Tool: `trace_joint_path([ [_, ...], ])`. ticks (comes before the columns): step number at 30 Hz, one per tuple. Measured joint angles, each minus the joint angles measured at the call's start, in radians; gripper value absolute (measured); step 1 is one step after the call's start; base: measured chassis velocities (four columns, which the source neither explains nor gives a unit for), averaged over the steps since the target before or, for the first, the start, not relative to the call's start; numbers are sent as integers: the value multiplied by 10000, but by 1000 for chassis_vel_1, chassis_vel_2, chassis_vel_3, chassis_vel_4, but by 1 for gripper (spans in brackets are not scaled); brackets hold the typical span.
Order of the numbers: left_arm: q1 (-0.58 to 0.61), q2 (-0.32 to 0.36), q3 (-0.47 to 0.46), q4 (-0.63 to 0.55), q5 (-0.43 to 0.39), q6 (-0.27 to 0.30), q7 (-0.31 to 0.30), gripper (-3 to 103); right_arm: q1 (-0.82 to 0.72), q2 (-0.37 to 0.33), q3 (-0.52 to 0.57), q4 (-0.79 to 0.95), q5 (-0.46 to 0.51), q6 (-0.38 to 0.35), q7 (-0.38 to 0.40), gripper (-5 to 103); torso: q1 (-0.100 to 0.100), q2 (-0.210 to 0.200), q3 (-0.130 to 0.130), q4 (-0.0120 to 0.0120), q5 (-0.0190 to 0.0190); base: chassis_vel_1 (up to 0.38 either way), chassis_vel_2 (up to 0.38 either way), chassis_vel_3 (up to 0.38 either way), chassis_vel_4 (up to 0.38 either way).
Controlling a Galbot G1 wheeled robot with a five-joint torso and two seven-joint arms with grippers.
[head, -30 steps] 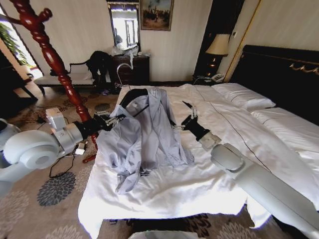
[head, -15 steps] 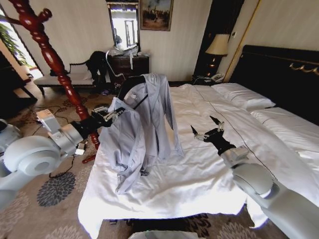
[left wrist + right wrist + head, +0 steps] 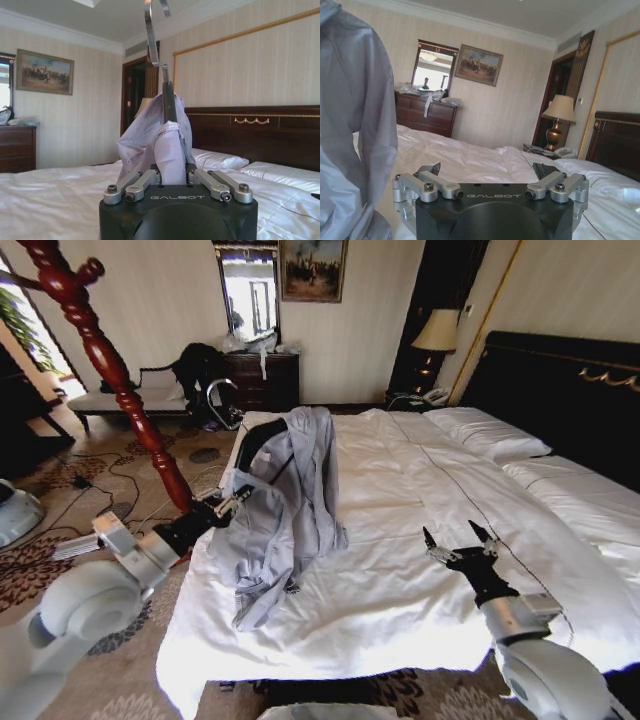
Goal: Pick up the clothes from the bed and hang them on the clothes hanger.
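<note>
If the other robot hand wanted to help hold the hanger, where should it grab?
Probably the bare black shoulder of the clothes hanger, reached from the bed side by the open right gripper. The shirt drapes over the rest, the left gripper already grips lower down, and the silver hook must stay free.

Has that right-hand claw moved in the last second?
Yes. The right end effector, open, has drawn back from the shirt across the bed, toward the robot and toward the headboard side.
</note>
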Motion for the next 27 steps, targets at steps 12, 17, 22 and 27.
trace_joint_path([
  [12,646,-514,-231,-121,370,12,-377,18,-58,815,-491,-285,-1448,623,-386,100,3,-1,1,-2,2,0,0,0,0],
  [17,778,-735,-286,-185,488,141,-742,18,-41,798,-501,-287,-1445,623,-386,100,3,-1,0,-1,2,0,0,0,0],
  [22,789,-973,-234,-110,755,180,-884,18,-26,780,-509,-292,-1432,621,-386,100,3,-1,1,-2,2,0,0,0,0],
  [27,580,-1049,-318,-218,714,345,-1378,18,-18,769,-512,-294,-1421,617,-386,100,3,-1,1,-2,2,0,0,0,0],
])
